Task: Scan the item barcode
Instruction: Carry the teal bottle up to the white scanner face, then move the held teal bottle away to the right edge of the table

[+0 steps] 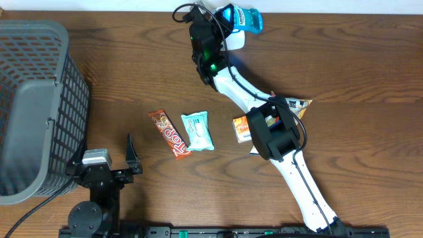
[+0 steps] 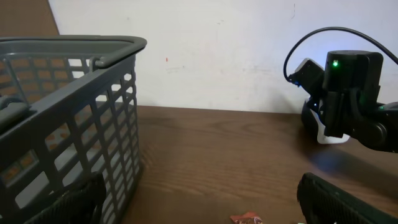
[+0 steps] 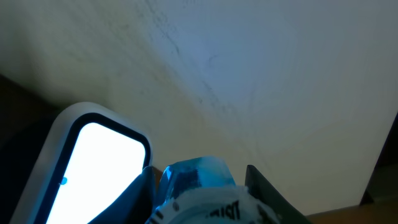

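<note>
I had the right claw (image 1: 228,18) clamped on the blue bottle (image 1: 246,18) up at the far edge of the tabletop (image 1: 357,59), roughly midway along that edge. From overhead the bottle sat just beside the white scanner (image 1: 236,38); I could not tell whether the two touched. On the right wrist camera the bottle showed between the two fingers, and the scanner's window glowed bright to its left against the pale wall.

The left claw (image 2: 199,214) hung by the near edge toward the left corner, its jaws wide apart and holding nothing, just beside the grey basket (image 1: 73,86) that filled the left end of the tabletop.

Near the middle of the tabletop a brown snack bar (image 1: 170,133) and a teal packet (image 1: 198,130) lay side by side, touching at their near ends. An orange packet (image 1: 240,128) lay to their right, partly under the right arm.
</note>
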Motion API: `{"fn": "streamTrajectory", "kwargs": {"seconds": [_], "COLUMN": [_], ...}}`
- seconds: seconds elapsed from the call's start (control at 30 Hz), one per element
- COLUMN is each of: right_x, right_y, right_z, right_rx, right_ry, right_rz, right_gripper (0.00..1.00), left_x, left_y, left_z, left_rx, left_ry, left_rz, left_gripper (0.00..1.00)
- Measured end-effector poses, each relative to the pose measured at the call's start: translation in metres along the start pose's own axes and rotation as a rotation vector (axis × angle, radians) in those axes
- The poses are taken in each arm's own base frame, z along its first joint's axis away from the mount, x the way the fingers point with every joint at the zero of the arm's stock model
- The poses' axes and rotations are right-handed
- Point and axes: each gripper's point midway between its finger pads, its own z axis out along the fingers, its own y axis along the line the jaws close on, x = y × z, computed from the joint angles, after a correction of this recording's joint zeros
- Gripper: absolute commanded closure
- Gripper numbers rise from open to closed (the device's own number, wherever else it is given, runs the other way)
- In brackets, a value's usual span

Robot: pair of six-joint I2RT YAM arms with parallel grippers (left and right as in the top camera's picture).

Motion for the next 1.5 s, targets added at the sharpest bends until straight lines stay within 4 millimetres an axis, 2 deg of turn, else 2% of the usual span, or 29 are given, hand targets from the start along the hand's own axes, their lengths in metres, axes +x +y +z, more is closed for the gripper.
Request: {"fn": "streamTrajectory", "kwargs": {"seconds": [0.13,0.23,0.37,0.47,0.53,0.57,0.67,0.7,0.73,0.8,0.9,1.17,1.4,1.5], "right_x": [-0.003,0.0,0.013,0.029,0.041,0.048,0.069,0.079,0.092,0.12,0.178,0.334,0.472,0.523], "right_y": [0.003,0.014,0.028,0.022,0.005,-0.01,-0.064,-0.089,-0.113,-0.148,-0.181,-0.208,-0.216,-0.22], "right_z": [-0.004,-0.01,-0.014,-0.01,-0.003,0.003,0.02,0.028,0.035,0.045,0.056,0.073,0.056,0.044], "right_rx": [-0.007,-0.04,-0.093,-0.131,-0.139,-0.133,-0.08,-0.044,-0.008,0.04,0.077,0.114,0.13,0.133], "right_ry": [-0.005,0.009,0.062,0.12,0.169,0.199,0.285,0.322,0.365,0.448,0.593,0.905,1.16,1.252], "right_rz": [-0.005,-0.056,-0.124,-0.156,-0.151,-0.138,-0.087,-0.059,-0.034,-0.007,0.009,0.103,0.189,0.239], "right_gripper": [0.85,0.85,0.85,0.85,0.85,0.86,0.87,0.87,0.87,0.87,0.87,0.87,0.84,0.85], "left_x": [0.0,0.0,0.0,0.0,0.0,0.0,0.0,0.0,0.0,0.0,0.0,0.0,0.0,0.0], "left_y": [0.0,0.0,0.0,0.0,0.0,0.0,0.0,0.0,0.0,0.0,0.0,0.0,0.0,0.0], "left_z": [0.0,0.0,0.0,0.0,0.0,0.0,0.0,0.0,0.0,0.0,0.0,0.0,0.0,0.0], "left_rx": [0.0,0.0,0.0,0.0,0.0,0.0,0.0,0.0,0.0,0.0,0.0,0.0,0.0,0.0], "left_ry": [0.0,0.0,0.0,0.0,0.0,0.0,0.0,0.0,0.0,0.0,0.0,0.0,0.0,0.0], "left_rz": [0.0,0.0,0.0,0.0,0.0,0.0,0.0,0.0,0.0,0.0,0.0,0.0,0.0,0.0], "left_gripper": [0.02,0.02,0.02,0.02,0.02,0.02,0.02,0.02,0.02,0.02,0.02,0.02,0.02,0.02]}}
